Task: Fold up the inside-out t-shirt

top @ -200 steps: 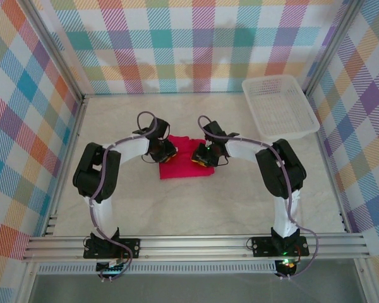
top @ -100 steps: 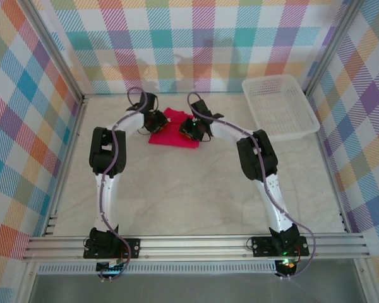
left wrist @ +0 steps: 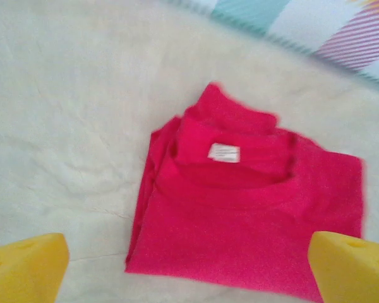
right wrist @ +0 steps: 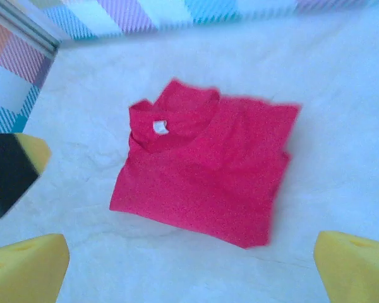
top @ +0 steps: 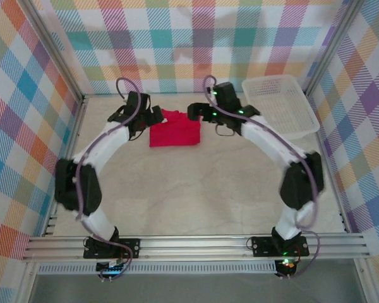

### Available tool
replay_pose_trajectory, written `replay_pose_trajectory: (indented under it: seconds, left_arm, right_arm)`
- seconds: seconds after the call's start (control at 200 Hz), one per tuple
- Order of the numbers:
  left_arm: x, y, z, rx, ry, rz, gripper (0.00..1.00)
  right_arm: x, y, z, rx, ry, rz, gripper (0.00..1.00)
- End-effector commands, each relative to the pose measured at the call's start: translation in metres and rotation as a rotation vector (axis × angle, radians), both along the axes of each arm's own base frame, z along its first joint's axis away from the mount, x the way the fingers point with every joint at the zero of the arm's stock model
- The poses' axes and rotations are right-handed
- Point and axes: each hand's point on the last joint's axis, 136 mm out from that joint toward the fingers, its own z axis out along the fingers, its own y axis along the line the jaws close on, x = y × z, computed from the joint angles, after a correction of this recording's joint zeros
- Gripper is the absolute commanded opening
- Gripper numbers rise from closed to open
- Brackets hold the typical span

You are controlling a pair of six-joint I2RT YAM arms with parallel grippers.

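Observation:
The inside-out t-shirt (top: 174, 132) lies folded into a small red rectangle near the table's far wall, flat on the surface. Its collar and small white label (left wrist: 223, 152) face up. My left gripper (top: 153, 117) hovers just off the shirt's left edge, and my right gripper (top: 196, 112) hovers off its far right corner. Both are above the cloth. In the left wrist view the yellow fingertips (left wrist: 26, 268) stand wide apart with the t-shirt (left wrist: 246, 214) lying loose below them. The right wrist view has the t-shirt (right wrist: 202, 173) lying ahead of wide-spread fingertips (right wrist: 25, 268).
A white plastic basket (top: 279, 104) stands at the far right of the table. Plaid walls close the back and sides, with the back wall a short way behind the shirt. Bare marbled tabletop (top: 189, 196) stretches from the shirt to the arm bases.
Both grippers carried the folded shirt away from the bases, then opened wide and let go. They have drawn apart to either side, and both arms now stretch further out.

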Motion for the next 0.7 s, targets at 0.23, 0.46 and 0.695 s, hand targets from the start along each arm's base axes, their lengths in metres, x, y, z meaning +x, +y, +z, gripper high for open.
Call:
replay_pose_trajectory:
  seconds: [0.23,0.46,0.695]
  left_arm:
    - [-0.075,0.062,-0.018,0.374,-0.199,0.002,1.0]
    - [-0.104,0.086,-0.073,0.47,-0.204,-0.014,1.0]
    - [-0.108,0.104,-0.093,0.436,-0.284,0.049,1.0]
  right_arm:
    - [-0.062,-0.188,-0.049,-0.47,-0.328,-0.368,1.0]
    - [-0.087,-0.236,-0.113,-0.563,-0.35,-0.369,1.0]
    - [-0.061,-0.256,-0.143,-0.415,-0.353,-0.438,1.0]
